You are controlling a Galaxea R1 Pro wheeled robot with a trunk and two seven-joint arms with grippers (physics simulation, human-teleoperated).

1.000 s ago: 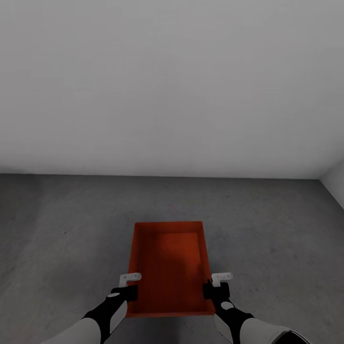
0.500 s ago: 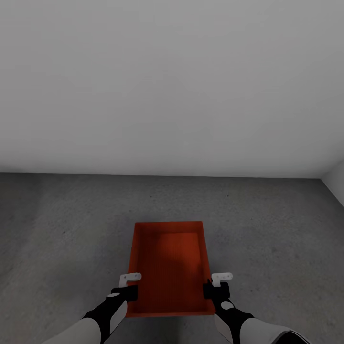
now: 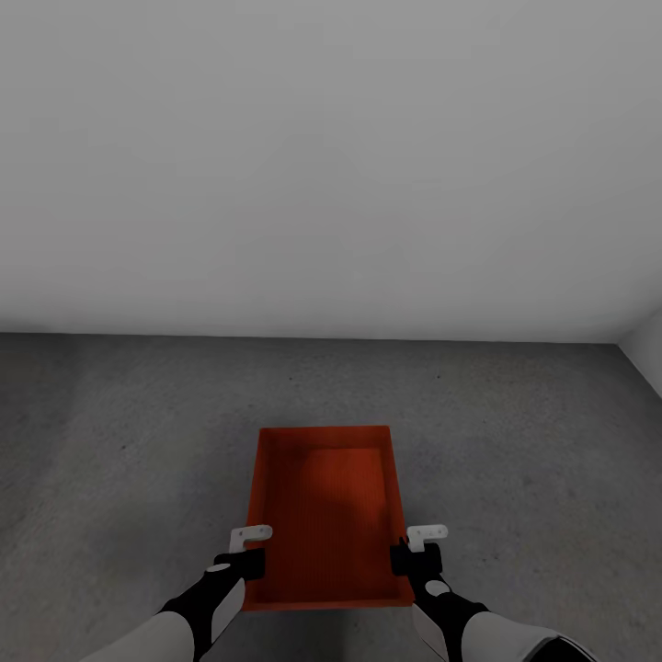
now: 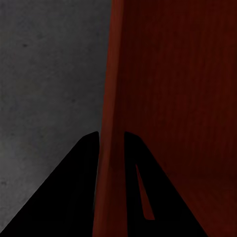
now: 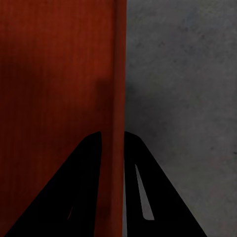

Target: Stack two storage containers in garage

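One red-orange storage container (image 3: 326, 515) sits in front of the robot, low in the head view, over the grey concrete floor (image 3: 119, 441) of the garage; whether it rests on the concrete or hangs just above it cannot be told. At the left, the left gripper (image 3: 245, 550) holds the bin's left long wall: in the left wrist view its dark fingers (image 4: 79, 197) sit one on each side of that thin red wall (image 4: 111, 98), closed on it, with mottled concrete on the outer side and the bin's ribbed inside on the other. The container is open-topped and holds nothing, its long sides running away from the robot. At the right, the right gripper (image 3: 416, 547) clamps the opposite long wall the same way; the right wrist view shows its fingers (image 5: 79, 197) pinching the wall edge (image 5: 118, 74) with bare floor beyond. Behind the bin stands a plain white wall (image 3: 331, 165), meeting a second wall at the far right corner (image 3: 644, 345). Nothing lies on the floor around the container.
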